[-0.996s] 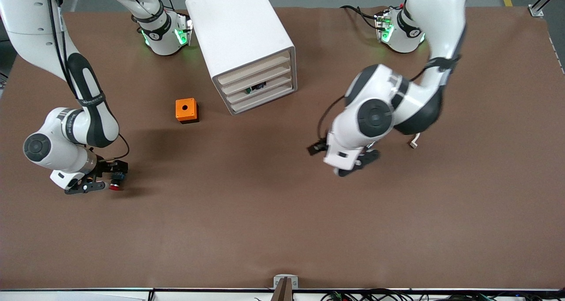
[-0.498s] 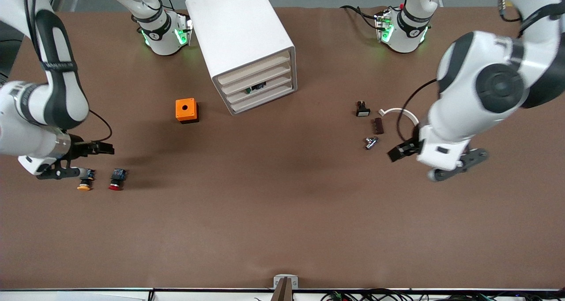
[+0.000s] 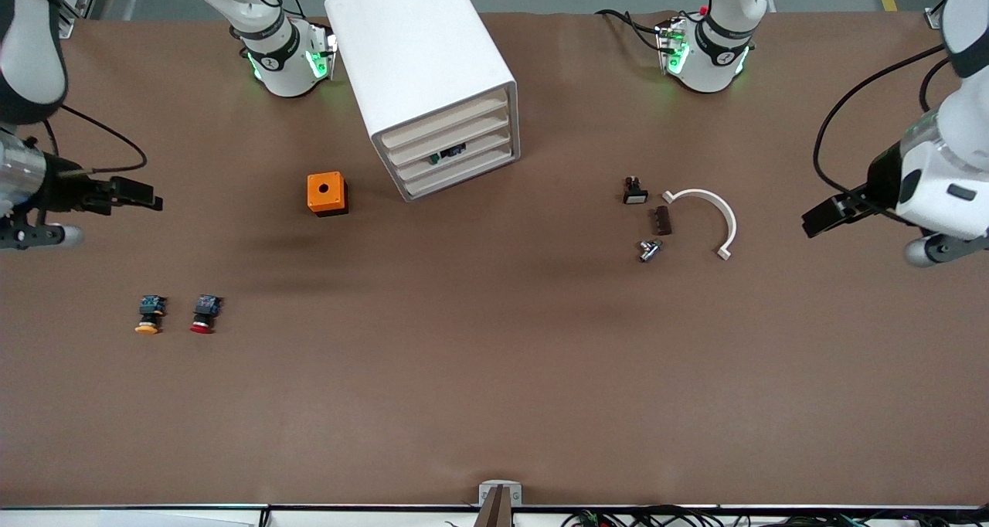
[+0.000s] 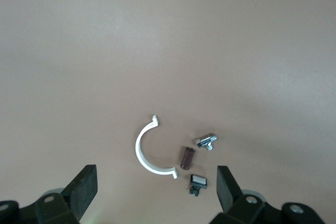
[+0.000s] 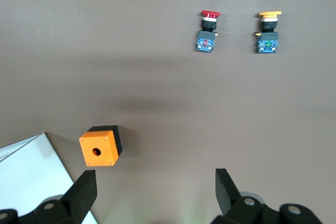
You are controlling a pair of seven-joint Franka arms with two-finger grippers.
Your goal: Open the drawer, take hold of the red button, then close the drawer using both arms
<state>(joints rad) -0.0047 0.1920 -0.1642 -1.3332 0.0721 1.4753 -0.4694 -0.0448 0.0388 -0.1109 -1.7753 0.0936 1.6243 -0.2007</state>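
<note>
Both claws empty and spread, still rising and drawing away toward the table ends: left claw, right claw. Button lies loose on the table beside its yellow twin. Drawer looks shut, so nothing needs holding.

Even overhead light; soft diffuse shadows on table; wrist views slightly soft, no glare.

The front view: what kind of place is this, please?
Probably a robot lab or test bench: two robot arms' bases bolted to a brown table, a white drawer cabinet, and small push buttons laid out as practice parts.
</note>
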